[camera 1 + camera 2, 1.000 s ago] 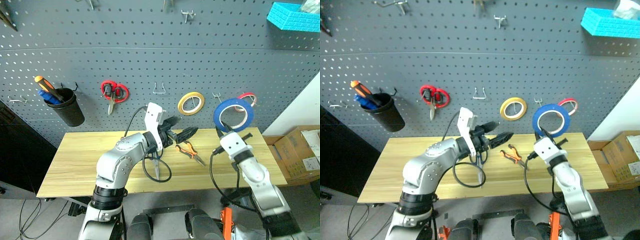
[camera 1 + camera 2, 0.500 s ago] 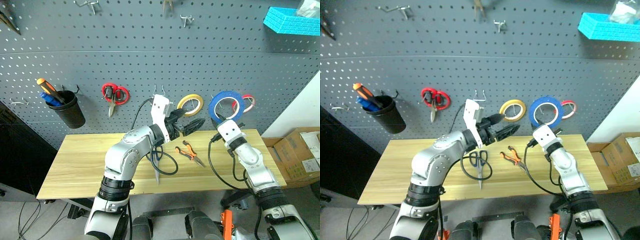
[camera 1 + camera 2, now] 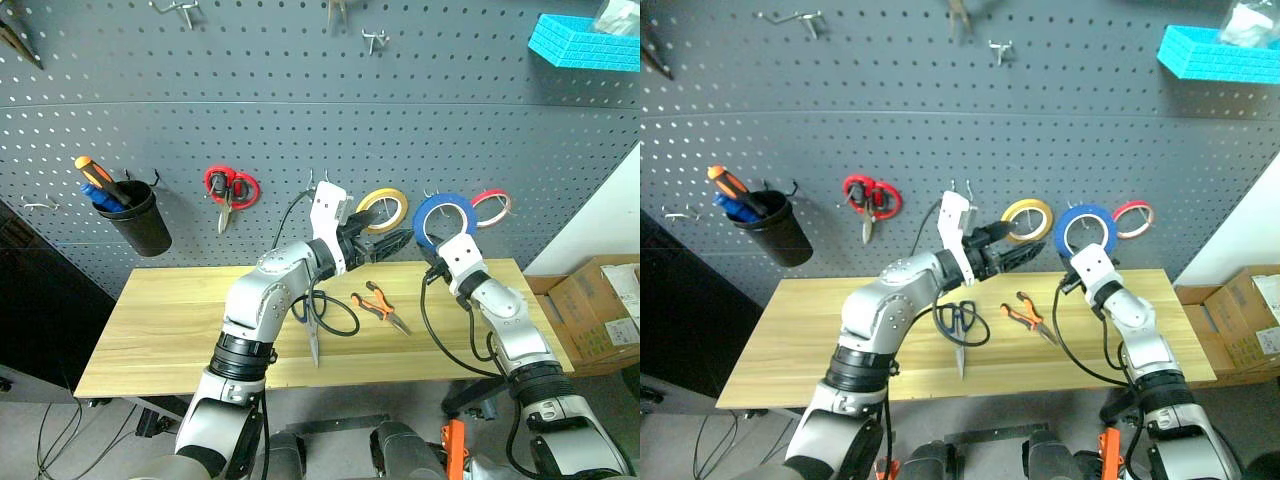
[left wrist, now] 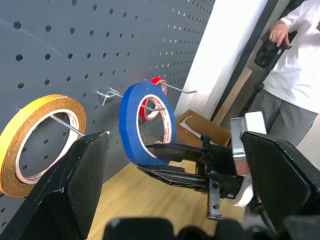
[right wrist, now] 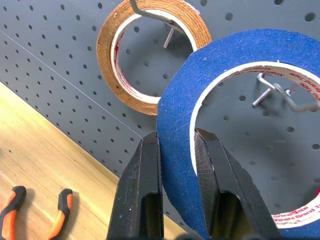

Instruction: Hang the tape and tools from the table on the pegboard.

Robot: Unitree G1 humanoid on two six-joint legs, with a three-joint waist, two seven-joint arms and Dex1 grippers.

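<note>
Two black fingers of the right gripper (image 5: pixel 175 165) are clamped on the lower rim of the thin blue ring-shaped tape roll (image 3: pixel 445 222), one finger outside the band and one inside the hole. The ring stands upright above those fingers, close against the dark grey perforated pegboard (image 3: pixel 300 110), with a bent metal hook (image 5: pixel 280 95) showing through its opening. A yellow tape roll (image 3: pixel 381 209) hangs just beside the fingers, a red-pink tape roll (image 3: pixel 490 207) on the far side. The left gripper (image 3: pixel 392 243) has its fingers spread wide with nothing between them, pointing toward the blue ring. Below both, on the light yellowish wooden plank table (image 3: pixel 160 320), lie the orange-and-black-handled pliers (image 3: pixel 378 305) and the blue-handled steel scissors (image 3: pixel 313 330).
</note>
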